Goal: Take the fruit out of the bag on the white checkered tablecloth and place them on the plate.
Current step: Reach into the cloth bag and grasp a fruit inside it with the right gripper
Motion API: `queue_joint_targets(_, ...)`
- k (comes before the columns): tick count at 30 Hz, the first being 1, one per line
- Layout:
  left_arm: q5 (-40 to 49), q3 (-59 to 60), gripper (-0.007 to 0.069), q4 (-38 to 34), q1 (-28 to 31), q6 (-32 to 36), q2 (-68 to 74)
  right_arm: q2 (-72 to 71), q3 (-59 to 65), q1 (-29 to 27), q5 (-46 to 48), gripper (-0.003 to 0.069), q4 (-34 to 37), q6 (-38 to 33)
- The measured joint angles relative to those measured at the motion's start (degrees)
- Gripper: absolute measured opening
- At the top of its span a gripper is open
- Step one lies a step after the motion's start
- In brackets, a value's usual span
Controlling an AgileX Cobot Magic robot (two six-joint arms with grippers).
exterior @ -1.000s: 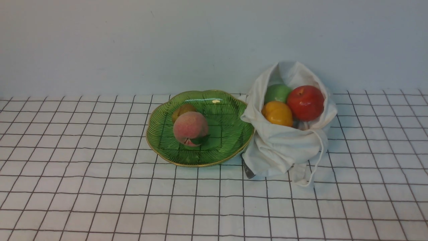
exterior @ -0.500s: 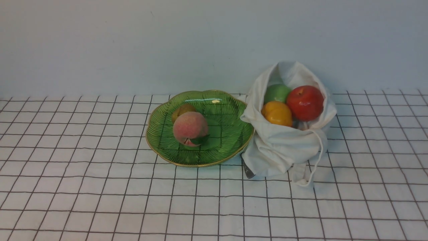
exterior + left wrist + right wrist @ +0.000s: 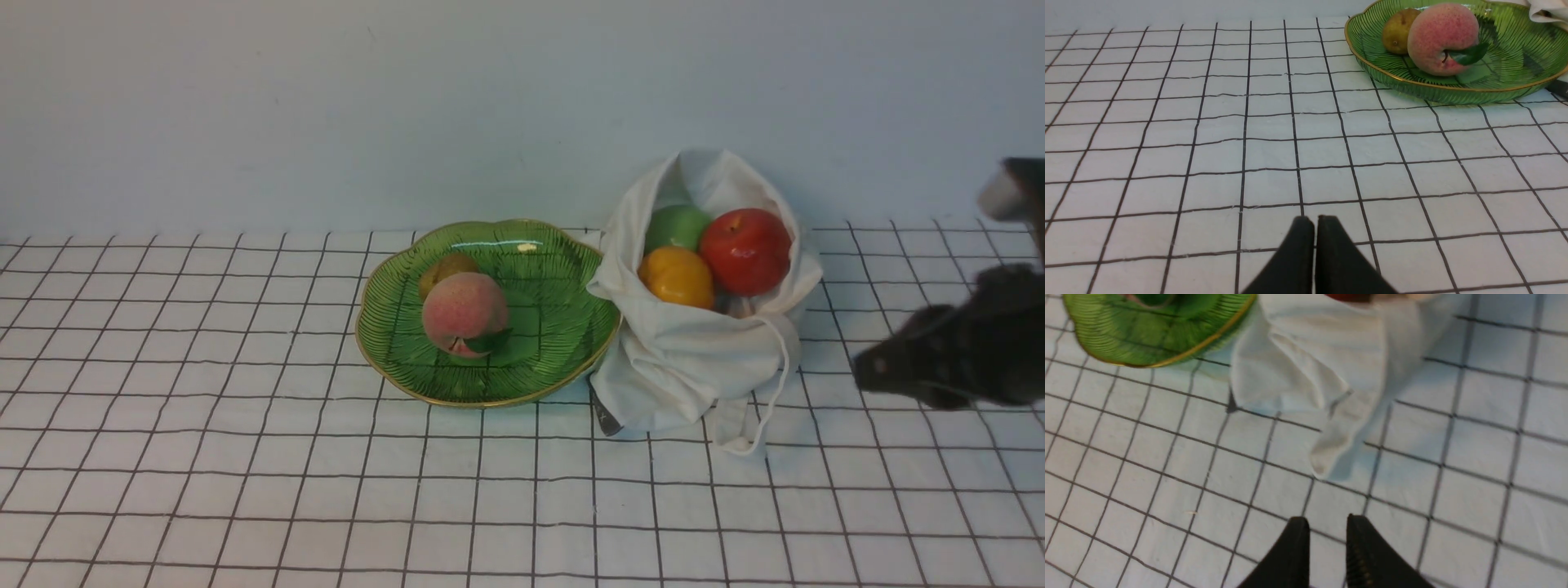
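One white cloth bag [image 3: 694,351] sits on the one checkered tablecloth [image 3: 326,490], to the right of the one green plate [image 3: 555,327] and against its rim. The bag's long axis runs from the far side toward the robot; its mouth gapes upward and toward the robot, and a single cord [image 3: 784,367] trails down its near side. Three fruits show in the mouth: one red [image 3: 745,251], one yellow [image 3: 678,278], one green [image 3: 676,228]. The plate's long axis lies roughly left to right, and it carries two fruits, a pink peach [image 3: 465,314] and a brownish one [image 3: 449,271]. The right gripper [image 3: 1329,520], blurred in the front view at the right, has its jaws slightly spread, holding nothing. The left gripper [image 3: 1315,220] has its jaws almost together, a narrow slit between them.
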Motion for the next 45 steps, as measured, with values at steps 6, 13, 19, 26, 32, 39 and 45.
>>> queue_joint_targets(6,0.0,0.0,-0.0008,0.0,0.0,0.0,0.0,15.42,-13.86,5.04,-0.6,0.0388,-3.1,-2.29)
queue_joint_targets(13,0.0,0.0,-0.0008,0.0,0.0,0.0,0.0,27.46,-28.16,5.15,0.21,0.0598,-13.02,7.59)
queue_joint_targets(19,0.0,0.0,-0.0008,0.0,0.0,0.0,0.0,35.04,-35.27,5.15,1.01,0.0622,-14.8,11.35)
queue_joint_targets(26,0.0,0.0,-0.0008,0.0,0.0,0.0,0.0,39.02,-38.44,5.15,-0.17,0.0622,-22.86,16.5)
queue_joint_targets(32,0.0,0.0,-0.0008,0.0,0.0,0.0,0.0,42.19,-38.5,5.15,-3.13,0.0622,-30.73,21.25)
queue_joint_targets(39,0.0,0.0,-0.0008,0.0,0.0,0.0,0.0,44.43,-39.09,5.15,-7.93,0.0622,-33.94,22.72)
queue_joint_targets(45,0.0,0.0,-0.0008,0.0,0.0,0.0,0.0,47.23,-39.13,5.15,-9.51,0.0622,-36.02,24.79)
